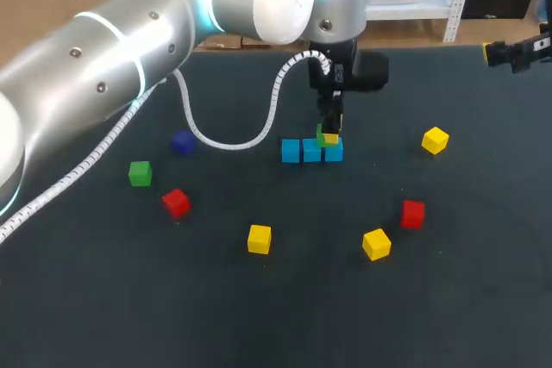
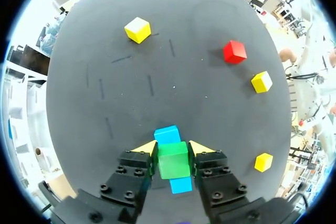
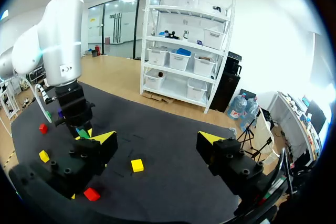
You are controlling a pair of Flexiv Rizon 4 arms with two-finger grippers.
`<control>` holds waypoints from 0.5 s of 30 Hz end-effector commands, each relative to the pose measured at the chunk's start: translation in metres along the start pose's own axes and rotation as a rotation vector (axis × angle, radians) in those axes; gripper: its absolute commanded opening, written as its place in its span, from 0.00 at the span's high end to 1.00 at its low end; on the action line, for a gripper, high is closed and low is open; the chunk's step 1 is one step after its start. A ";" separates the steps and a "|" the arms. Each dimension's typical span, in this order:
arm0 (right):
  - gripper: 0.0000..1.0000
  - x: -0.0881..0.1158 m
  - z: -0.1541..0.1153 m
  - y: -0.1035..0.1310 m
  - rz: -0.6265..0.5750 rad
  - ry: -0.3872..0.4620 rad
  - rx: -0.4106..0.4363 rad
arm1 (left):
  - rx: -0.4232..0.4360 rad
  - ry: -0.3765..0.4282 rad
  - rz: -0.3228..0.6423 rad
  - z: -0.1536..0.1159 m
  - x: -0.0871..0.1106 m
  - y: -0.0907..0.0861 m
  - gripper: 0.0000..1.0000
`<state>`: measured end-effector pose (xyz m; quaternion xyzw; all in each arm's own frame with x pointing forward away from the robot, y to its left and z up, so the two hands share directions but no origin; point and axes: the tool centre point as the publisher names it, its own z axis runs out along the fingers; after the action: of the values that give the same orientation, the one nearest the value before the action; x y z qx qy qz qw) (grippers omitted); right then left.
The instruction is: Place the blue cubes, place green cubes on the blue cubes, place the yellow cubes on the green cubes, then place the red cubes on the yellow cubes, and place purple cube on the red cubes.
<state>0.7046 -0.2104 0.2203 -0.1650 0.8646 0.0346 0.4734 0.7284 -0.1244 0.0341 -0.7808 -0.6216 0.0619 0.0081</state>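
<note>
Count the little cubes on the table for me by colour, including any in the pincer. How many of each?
Blue cubes: 3
Green cubes: 2, one in the left pincer
Yellow cubes: 3
Red cubes: 2
Purple cube: 1
Total: 11

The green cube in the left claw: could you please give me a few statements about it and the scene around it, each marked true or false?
1. The left claw is shut on a green cube. True.
2. That cube is held directly over the row of blue cubes. True.
3. The right claw grips a red cube. False: it is open, with nothing between its fingers.
4. Four yellow cubes lie loose on the table. False: there are three yellow cubes.
5. A second green cube lies loose on the table, apart from the blue row. True.
</note>
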 end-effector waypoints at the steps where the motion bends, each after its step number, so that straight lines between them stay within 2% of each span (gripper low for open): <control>1: 0.00 0.003 0.003 -0.001 0.001 -0.054 -0.005 | 0.005 0.013 0.007 0.001 -0.001 0.005 1.00; 15: 0.00 0.003 0.003 -0.001 0.001 -0.054 -0.005 | 0.011 0.019 0.002 0.005 -0.001 0.007 1.00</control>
<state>0.7046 -0.2104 0.2203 -0.1650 0.8646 0.0346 0.4734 0.7292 -0.1252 0.0284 -0.7814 -0.6214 0.0563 0.0123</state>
